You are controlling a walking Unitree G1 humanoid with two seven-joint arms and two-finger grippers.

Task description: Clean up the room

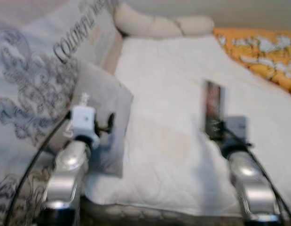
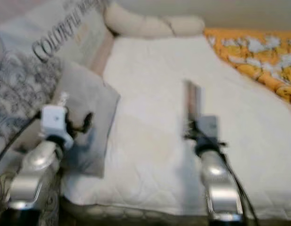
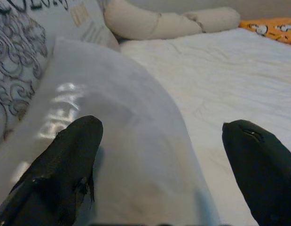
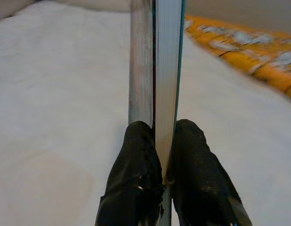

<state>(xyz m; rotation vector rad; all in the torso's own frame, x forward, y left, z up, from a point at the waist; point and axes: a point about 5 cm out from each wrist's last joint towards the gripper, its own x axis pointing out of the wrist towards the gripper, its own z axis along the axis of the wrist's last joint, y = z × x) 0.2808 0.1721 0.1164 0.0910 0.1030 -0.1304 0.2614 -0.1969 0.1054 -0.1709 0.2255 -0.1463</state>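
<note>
Right wrist view looks along the right gripper (image 4: 165, 141), whose two black fingers (image 4: 136, 165) are pressed together on the lower edge of a thin, flat book with a pale page block and a teal cover edge (image 4: 159, 61). The book stands upright between the fingertips, its spine pointing away from the wrist, above the white quilted bedspread (image 4: 56, 94). From the head camera the right silver arm (image 1: 251, 188) reaches forward from the near edge of the bed, forearm roughly level, holding the book on end over the middle of the bedspread; its lower end is well clear of the cover.

The left silver arm (image 1: 65, 174) is raised at the near left corner of the bed, its wrist bent toward a white-lettered grey square cushion (image 1: 105, 122) that leans against a larger grey pillow printed with dark scrollwork and lettering (image 1: 37, 80) along the left edge. In the left wrist view the left gripper (image 3: 159, 155) has its fingers (image 3: 65, 160) spread wide with nothing between them, hovering just over the grey cushion. A cream bolster pillow (image 1: 159, 23) lies across the far edge of the bed, and an orange patterned blanket (image 1: 263, 52) covers the far right corner.
</note>
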